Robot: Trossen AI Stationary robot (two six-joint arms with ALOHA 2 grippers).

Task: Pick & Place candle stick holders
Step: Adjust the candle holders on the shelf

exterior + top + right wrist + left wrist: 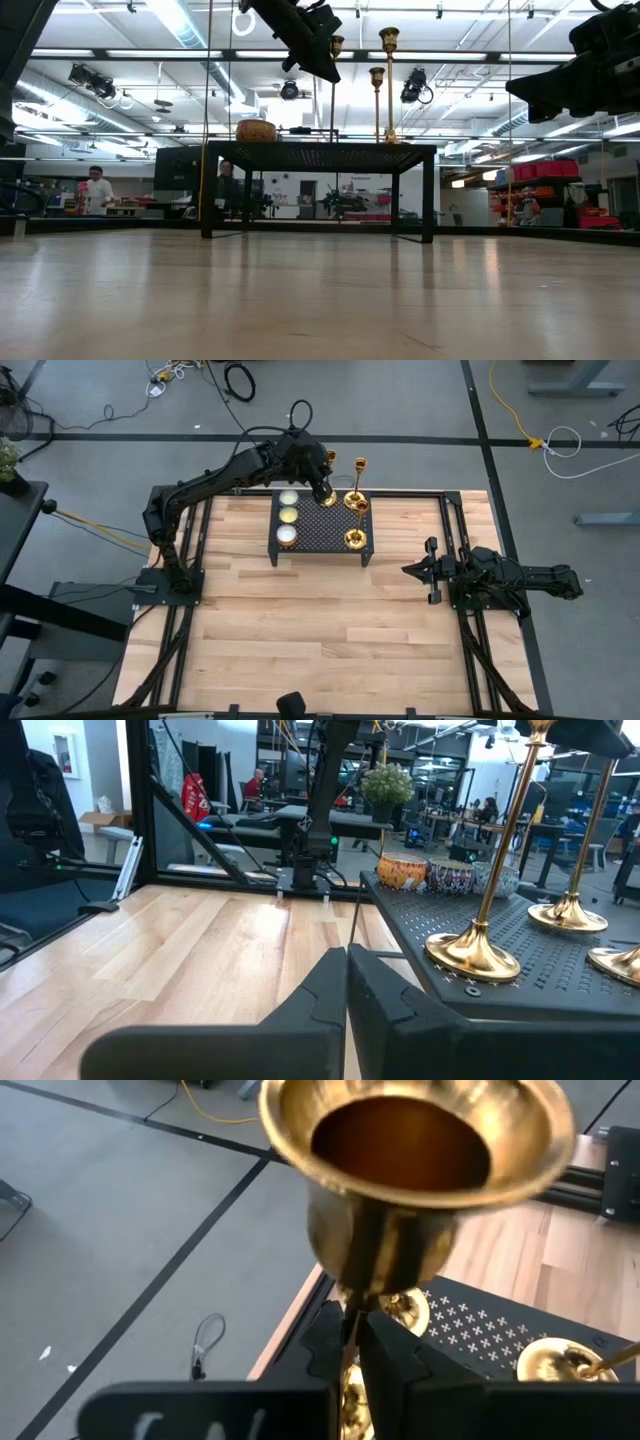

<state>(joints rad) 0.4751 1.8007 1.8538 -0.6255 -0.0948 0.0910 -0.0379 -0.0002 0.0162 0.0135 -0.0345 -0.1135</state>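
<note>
Left end effector (323,491) on candlestick (400,1170) (rack (320,530) edge)

From my seat, the candlestick (415,1170) cup blurs above its stem in the left wrist view, and the rack (520,970) runs off frame.

The setting is a robotics lab or industrial workshop. Behind the left gripper (318,55), exposed ceiling trusses (450,55) carry strip lights (175,20) and hanging fixtures. Beyond the right gripper (347,982), workbenches (270,820) hold equipment, with people (96,190) standing far off. Loose cables (238,378) and taped lines (480,430) cross the grey concrete floor (100,450) around the wooden table (320,620).
</note>
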